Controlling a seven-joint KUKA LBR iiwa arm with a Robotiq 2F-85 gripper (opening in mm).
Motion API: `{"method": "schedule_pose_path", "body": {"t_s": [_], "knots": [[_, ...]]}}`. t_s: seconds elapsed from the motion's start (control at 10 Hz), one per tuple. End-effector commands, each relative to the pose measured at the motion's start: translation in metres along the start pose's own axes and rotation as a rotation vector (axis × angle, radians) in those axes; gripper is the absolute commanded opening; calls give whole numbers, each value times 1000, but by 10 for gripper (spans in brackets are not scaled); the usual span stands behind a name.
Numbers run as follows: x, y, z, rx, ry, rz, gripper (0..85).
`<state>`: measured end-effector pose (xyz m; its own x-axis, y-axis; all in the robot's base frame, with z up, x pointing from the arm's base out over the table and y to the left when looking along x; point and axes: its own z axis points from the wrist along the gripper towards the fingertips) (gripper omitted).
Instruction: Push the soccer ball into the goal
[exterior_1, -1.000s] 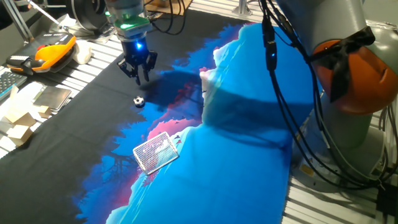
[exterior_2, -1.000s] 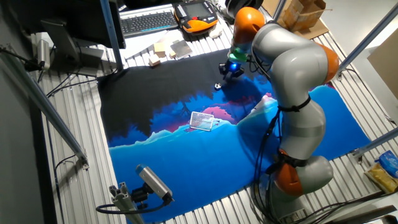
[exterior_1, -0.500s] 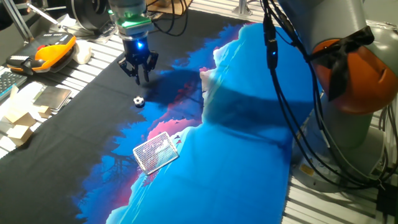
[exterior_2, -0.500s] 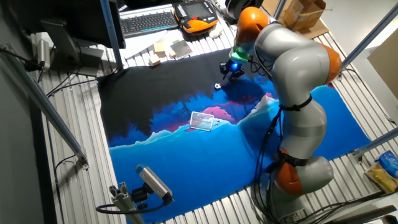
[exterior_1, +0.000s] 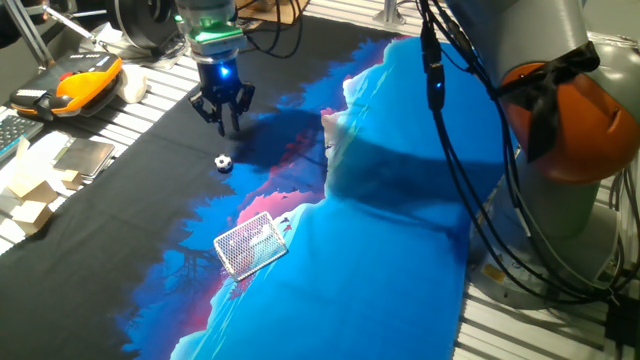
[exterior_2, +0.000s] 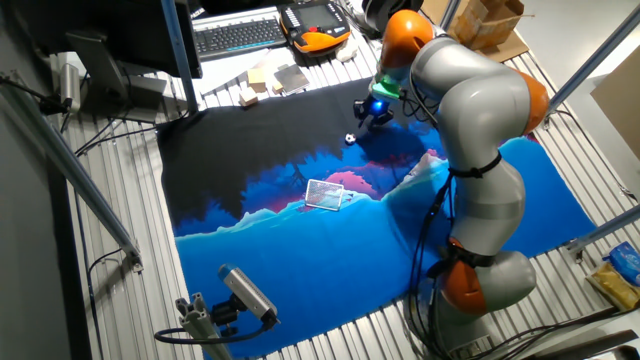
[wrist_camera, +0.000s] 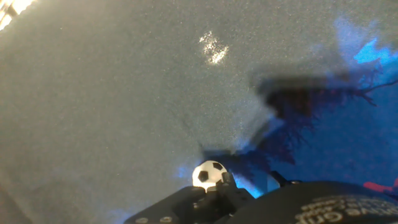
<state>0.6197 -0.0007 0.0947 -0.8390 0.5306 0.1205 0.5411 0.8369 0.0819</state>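
The soccer ball (exterior_1: 223, 162) is a tiny white ball with black patches on the black part of the cloth. It also shows in the other fixed view (exterior_2: 350, 138) and at the bottom of the hand view (wrist_camera: 210, 174). The goal (exterior_1: 250, 245) is a small white mesh box lying on the blue-pink part of the cloth, well apart from the ball; it also shows in the other fixed view (exterior_2: 325, 194). My gripper (exterior_1: 226, 126) hovers on the side of the ball away from the goal, a short gap from it. Its fingers are part open and hold nothing.
The blue and black cloth (exterior_1: 380, 230) covers the table. An orange pendant (exterior_1: 85, 82), cardboard pieces (exterior_1: 35, 190) and a keyboard (exterior_2: 240, 35) lie beyond the cloth edge. The robot's base (exterior_1: 514, 279) and its cables (exterior_1: 470, 170) stand at the right.
My gripper has held still. The ball and the goal have not moved.
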Motion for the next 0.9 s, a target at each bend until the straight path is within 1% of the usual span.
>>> {"method": "schedule_pose_path", "body": {"t_s": [0.0, 0.1, 0.2, 0.3, 0.4, 0.5, 0.6, 0.7, 0.8], "knots": [[0, 0, 0, 15, -5, -7, 340], [0, 0, 0, 25, -3, -17, 340], [0, 0, 0, 67, -21, -39, 340], [0, 0, 0, 118, -46, -78, 510], [0, 0, 0, 112, -41, -107, 510], [0, 0, 0, 116, -40, -128, 510], [0, 0, 0, 158, -67, -155, 510], [0, 0, 0, 170, -79, -184, 510], [0, 0, 0, 148, -56, -223, 340]]}}
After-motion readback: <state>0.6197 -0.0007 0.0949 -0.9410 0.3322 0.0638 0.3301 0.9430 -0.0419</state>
